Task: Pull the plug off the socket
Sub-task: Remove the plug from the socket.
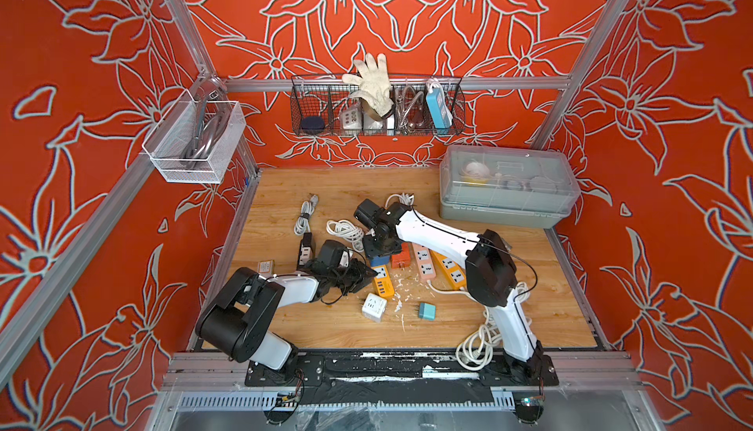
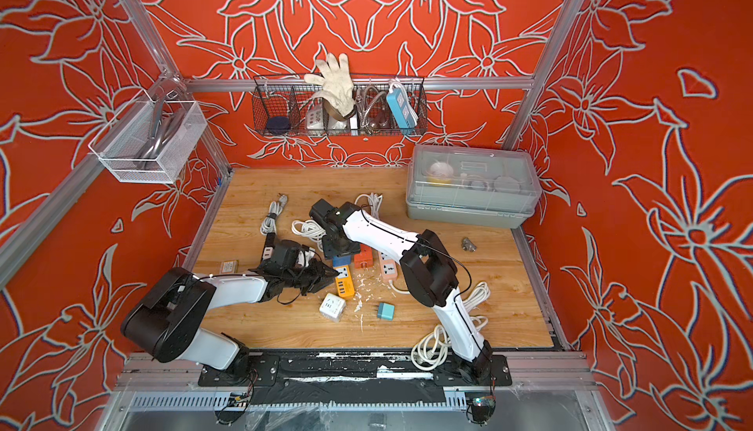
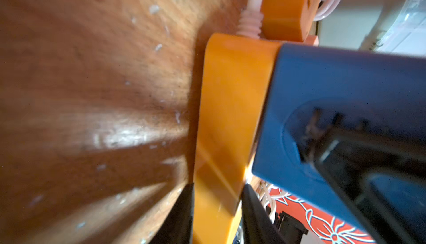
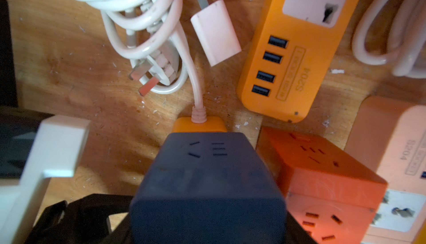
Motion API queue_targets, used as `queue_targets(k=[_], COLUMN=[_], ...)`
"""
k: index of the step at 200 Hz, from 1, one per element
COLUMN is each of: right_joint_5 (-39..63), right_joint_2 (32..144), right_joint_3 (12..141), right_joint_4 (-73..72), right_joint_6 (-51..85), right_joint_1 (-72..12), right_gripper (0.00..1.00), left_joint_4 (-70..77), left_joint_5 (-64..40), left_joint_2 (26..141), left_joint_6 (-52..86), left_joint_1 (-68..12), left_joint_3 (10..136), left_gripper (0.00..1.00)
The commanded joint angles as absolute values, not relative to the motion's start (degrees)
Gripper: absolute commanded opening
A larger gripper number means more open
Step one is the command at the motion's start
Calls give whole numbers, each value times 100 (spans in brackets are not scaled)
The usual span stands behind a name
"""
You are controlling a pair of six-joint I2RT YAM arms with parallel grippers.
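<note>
Nearest, the left hand (image 3: 217,192) is closed on the edges of the orange power strip (image 3: 230,104), which lies flat on the table (image 3: 92,93). Only the fingertips are engaged, so the strip could be lifted or twisted free if the pull is not kept straight. Just beyond, the blue plug (image 4: 207,173) is seated in the strip's far end and is clamped by the right hand (image 1: 378,254); on such smooth faces the grip could be lost. The orange cube (image 4: 322,173) just beside it could be knocked. The prongs are hidden, so seating depth cannot be judged, and the left wrist view is blurred.
</note>
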State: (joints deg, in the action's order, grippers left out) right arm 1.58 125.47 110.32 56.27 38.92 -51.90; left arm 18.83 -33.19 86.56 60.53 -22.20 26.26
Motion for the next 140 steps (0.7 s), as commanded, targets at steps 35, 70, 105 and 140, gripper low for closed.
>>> queue_targets(k=[35, 70, 105, 140], right_joint_5=[315, 60, -327, -182], right_joint_2=[12167, 11662, 12131, 12335], right_joint_3=[11206, 10433, 11475, 11982], right_joint_4=[5948, 5330, 6015, 6488], right_joint_6=[4048, 4644, 4614, 4494], right_joint_1=[-4941, -5354, -5265, -4830], right_gripper=[38, 37, 37, 37], left_joint_4=[870, 786, 725, 765], left_joint_5=[-3029, -2962, -2979, -3041], left_joint_2=[9527, 9750, 9975, 10174], left_joint_6=[6163, 6204, 6188, 6147], left_joint_1=[-2225, -2137, -2131, -2127], left_joint_3=[2457, 2502, 2593, 2608], left_gripper=[32, 32, 31, 31])
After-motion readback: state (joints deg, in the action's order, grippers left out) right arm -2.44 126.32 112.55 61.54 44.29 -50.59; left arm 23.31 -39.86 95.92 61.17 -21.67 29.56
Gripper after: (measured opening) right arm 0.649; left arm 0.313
